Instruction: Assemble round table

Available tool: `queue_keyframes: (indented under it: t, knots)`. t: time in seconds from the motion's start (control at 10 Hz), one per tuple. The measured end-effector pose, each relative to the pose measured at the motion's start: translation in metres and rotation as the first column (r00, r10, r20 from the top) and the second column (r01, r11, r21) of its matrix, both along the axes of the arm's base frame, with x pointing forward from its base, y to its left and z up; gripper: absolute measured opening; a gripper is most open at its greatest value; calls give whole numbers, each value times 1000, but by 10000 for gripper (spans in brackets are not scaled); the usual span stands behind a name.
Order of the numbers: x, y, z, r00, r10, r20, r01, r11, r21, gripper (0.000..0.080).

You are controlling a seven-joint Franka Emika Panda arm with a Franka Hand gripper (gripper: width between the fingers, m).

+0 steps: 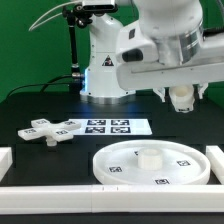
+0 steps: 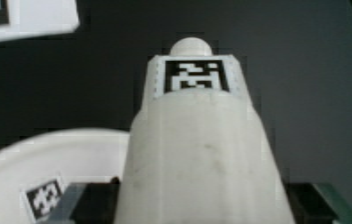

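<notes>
wrist view: fingers (image 2: 98,206) cut by picture edge, leg (image 2: 199,140) base out of frame | disc (image 2: 31,165) only an arc showing, tag (image 2: 45,197) blurred | exterior view: arm (image 1: 165,40) top cut off

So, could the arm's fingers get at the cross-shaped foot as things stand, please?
Probably not to grasp it: the fingers are shut on the leg. The way itself looks free, since the cross-shaped foot lies in the open with nothing on it.
</notes>
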State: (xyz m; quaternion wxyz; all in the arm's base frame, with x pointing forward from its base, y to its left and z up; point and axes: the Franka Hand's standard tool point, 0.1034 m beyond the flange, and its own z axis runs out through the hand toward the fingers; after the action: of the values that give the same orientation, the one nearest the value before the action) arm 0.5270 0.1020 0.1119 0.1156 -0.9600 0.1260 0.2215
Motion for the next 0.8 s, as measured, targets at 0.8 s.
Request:
queue_keyframes:
  t: [0.8]
  knots:
    - [40, -18, 19, 807, 75, 586, 16, 989, -150, 409]
